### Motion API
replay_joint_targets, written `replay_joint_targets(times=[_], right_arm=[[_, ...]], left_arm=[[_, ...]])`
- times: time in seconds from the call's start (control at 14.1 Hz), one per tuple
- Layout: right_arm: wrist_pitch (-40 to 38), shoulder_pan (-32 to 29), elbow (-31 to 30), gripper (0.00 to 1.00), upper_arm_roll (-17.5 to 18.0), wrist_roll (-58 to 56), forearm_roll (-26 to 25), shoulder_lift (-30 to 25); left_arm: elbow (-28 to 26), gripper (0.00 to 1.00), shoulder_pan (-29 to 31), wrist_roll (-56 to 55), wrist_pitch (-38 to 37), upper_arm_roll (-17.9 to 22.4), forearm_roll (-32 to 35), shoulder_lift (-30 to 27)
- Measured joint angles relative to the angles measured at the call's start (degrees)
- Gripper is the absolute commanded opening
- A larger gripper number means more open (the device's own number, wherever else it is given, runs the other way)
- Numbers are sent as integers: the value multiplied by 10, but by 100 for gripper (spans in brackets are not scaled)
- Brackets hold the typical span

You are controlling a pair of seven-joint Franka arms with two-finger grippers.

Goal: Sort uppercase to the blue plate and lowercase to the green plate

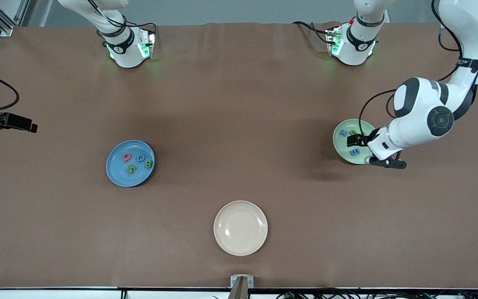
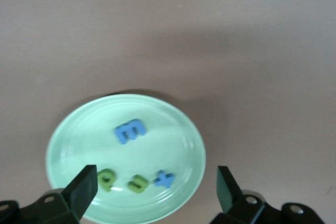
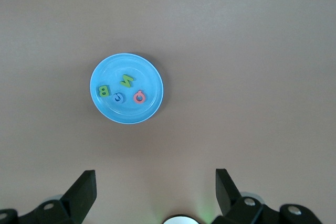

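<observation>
Brown covering spans the whole table (image 1: pixel 239 104). The blue plate (image 1: pixel 130 163) sits toward the right arm's end of the table, about midway between the robots' edge and the front camera's edge. On it lie four letters: red Q (image 1: pixel 126 157), blue G (image 1: pixel 140 158), green B (image 1: pixel 148 164) and green N (image 1: pixel 130 169), close together but apart from one another, all inside the rim.

The green plate (image 1: pixel 344 128) sits toward the left arm's end, well in from that edge of the table. The left wrist view shows four letters on it: blue m (image 2: pixel 130 130) near the plate's middle, and green p (image 2: pixel 105 180), green u (image 2: pixel 138 183) and blue x (image 2: pixel 164 179) in a row close to the rim.

A cream plate (image 1: pixel 240 227), nothing on it, rests near the middle of the front camera's edge.

The left gripper (image 1: pixel 357 140) hangs over the green plate, jaws spread wide, nothing between them; its fingers (image 2: pixel 83 188) frame the plate's rim in the wrist view. The right gripper (image 3: pixel 155 190) is at the side edge of the front view, above the table, looking down at the blue plate from well off; jaws spread wide, holding nothing. That arm is moving.
</observation>
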Motion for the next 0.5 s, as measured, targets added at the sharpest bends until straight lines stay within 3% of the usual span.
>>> replay_joint_targets(times=[0.35,0.5], right_arm=[[-3,0,-3,100,0,0,0,-17],[-3,-1,-6,100,0,0,0,-21]], left_arm=[[10,100,20,1,-4,7,-1,-76],[33,100,36,1,-47,7,-1,-116]])
